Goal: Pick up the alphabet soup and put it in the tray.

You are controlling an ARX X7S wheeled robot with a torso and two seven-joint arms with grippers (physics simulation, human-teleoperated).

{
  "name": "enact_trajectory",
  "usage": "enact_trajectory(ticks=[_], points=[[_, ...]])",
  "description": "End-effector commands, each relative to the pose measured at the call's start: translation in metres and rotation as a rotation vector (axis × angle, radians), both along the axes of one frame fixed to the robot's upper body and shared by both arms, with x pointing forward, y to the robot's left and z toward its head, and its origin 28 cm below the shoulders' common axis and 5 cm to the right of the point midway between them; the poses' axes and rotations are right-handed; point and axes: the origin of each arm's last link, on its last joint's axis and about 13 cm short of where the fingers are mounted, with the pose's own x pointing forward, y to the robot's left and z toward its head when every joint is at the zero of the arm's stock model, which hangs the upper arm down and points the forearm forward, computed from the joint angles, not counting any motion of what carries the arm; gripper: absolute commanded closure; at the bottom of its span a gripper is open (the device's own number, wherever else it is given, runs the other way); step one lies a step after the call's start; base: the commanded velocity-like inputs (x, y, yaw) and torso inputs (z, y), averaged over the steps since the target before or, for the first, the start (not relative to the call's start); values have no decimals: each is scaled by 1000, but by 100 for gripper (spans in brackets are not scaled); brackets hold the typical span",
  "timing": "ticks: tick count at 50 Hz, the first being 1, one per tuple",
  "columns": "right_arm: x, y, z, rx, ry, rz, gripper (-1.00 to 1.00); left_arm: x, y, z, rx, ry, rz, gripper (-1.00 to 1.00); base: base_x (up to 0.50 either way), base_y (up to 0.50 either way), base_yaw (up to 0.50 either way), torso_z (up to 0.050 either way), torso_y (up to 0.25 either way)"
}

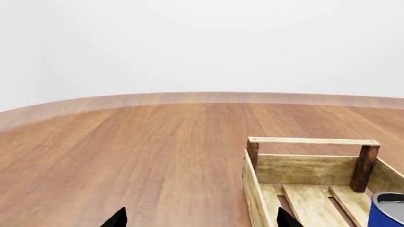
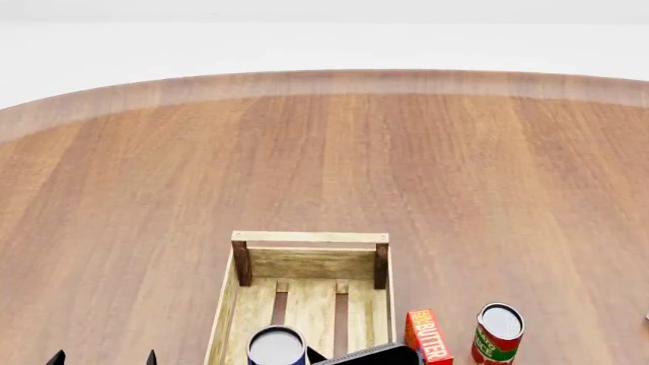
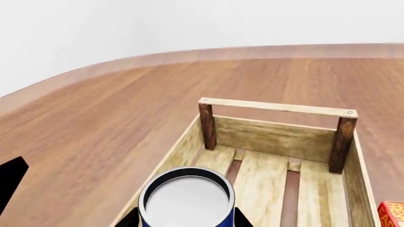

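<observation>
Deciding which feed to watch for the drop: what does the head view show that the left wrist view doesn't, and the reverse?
Head only: the butter box and the red-and-green can right of the tray, the soup seen from above with its whole pale top, and a dark part of the right arm beside it. Left wrist only: more of the far wall, and the tray's end rail seen side-on. Both: the tray's far end, the soup (just a blue edge in the wrist view), the wooden table, and the left gripper tips.
</observation>
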Motion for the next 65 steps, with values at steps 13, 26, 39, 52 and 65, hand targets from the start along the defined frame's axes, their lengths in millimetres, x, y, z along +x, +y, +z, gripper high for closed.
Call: enact_trajectory(ticks=[13,26,39,52,65], points=[[3,-1,-1,-22,29,4,100,0,0,-1,2,1,-1,-100,0,0,0,0,1],[3,-1,-4,-22,60,6,100,0,0,-1,-1,1,0,-100,0,0,0,0,1],[2,0,-7,-12,77,6,100,1,0,0,-1,1,2,-100,0,0,0,0,0],[2,1,-12,-11,127,10,100,0,0,0,-3,-1,2,-100,0,0,0,1,1],[2,0,-12,-16,152,13,100,0,0,0,-4,1,1,-100,0,0,0,0,1]])
